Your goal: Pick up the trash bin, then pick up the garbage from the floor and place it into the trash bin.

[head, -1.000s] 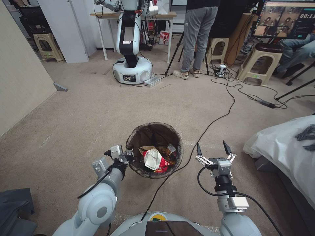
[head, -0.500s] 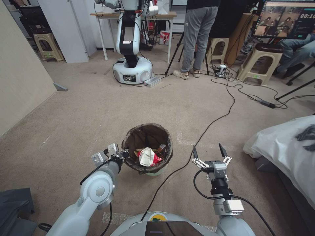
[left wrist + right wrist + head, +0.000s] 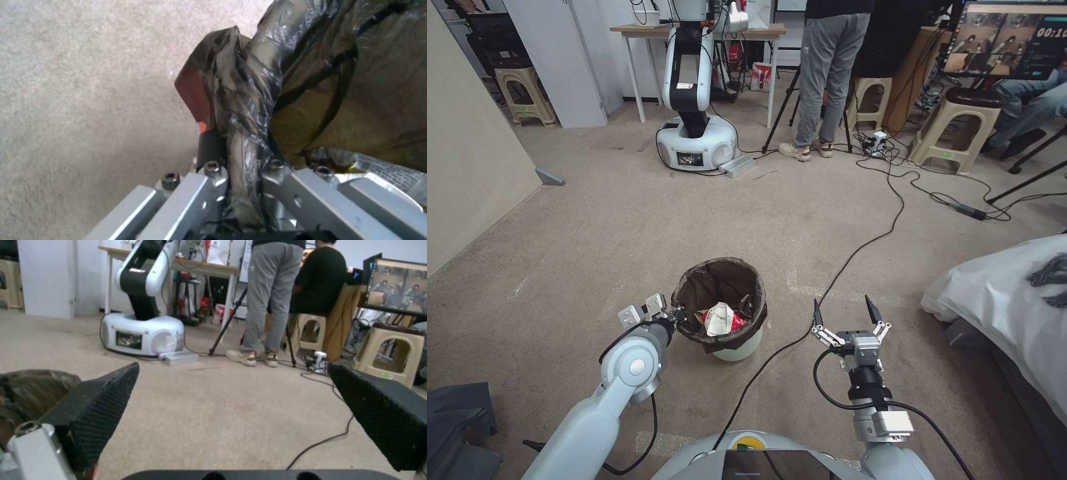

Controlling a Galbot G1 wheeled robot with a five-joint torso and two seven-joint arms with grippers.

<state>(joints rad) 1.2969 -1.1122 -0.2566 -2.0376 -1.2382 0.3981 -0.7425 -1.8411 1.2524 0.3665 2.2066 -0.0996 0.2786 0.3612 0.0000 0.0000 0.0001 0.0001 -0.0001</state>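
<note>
**Two grippers low in the frame, one clamped on the bin rim**

Two grippers are seen in the lower half of the head view. The left gripper [image 3: 679,313] is placed at the left edge of the trash bin [image 3: 738,345], and its fingers are closed on the rim where the dark bag liner [image 3: 720,283] is folded over. In the left wrist view the pinched liner [image 3: 242,133] is seen squeezed between the metal fingers [image 3: 209,180], with carpet [image 3: 80,100] beside it.

The bin is located at lower centre of the head view, upright or nearly so; whether its base touches the carpet cannot be told. Garbage [image 3: 718,318], a crushed red-and-white paper cup among darker scraps, is seen inside it.

The right gripper [image 3: 844,309] is held to the right of the bin, well apart from it, with its black fingertips [image 3: 872,309] spread wide and nothing between them. A black cable [image 3: 854,257] is laid across the carpet between bin and right gripper.
</note>
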